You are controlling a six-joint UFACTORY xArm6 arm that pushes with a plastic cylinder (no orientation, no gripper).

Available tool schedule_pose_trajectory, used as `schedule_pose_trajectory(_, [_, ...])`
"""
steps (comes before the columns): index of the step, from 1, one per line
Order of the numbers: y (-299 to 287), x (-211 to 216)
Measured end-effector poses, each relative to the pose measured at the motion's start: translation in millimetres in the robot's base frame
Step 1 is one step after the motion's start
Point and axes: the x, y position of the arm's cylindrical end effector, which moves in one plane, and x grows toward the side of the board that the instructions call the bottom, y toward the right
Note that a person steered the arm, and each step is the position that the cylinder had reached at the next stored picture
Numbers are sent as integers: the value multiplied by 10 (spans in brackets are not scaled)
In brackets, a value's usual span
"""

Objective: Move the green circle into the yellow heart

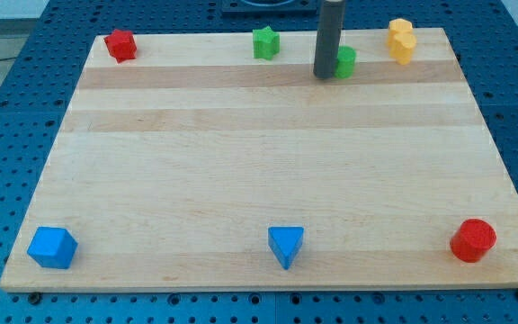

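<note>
My tip (325, 76) sits on the worktop (259, 180) at the view's top, touching the left side of the green circle (345, 61). Yellow heart (402, 40) is near, to the circle's right & slightly up.

Risk, my guess: heart isn't dead in line w/ a straight rightward push, so the circle could slip off the rod or pass below the heart; both sit near the top edge & could go off.

No jaws on this rig, just a rod; nothing held, only touching the circle.
</note>
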Motion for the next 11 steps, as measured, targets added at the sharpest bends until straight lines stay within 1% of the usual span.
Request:
schedule_pose_trajectory(1, [111,-177])
schedule_pose_trajectory(2, [404,-180])
schedule_pose_trajectory(3, [384,-127])
schedule_pose_trajectory(4, [220,33])
schedule_pose_trajectory(6, [819,36])
schedule_pose_trajectory(7, [833,-6])
schedule_pose_trajectory(8, [210,10])
schedule_pose_trajectory(9, [-516,-127])
schedule_pose_trajectory(11, [-1447,-283])
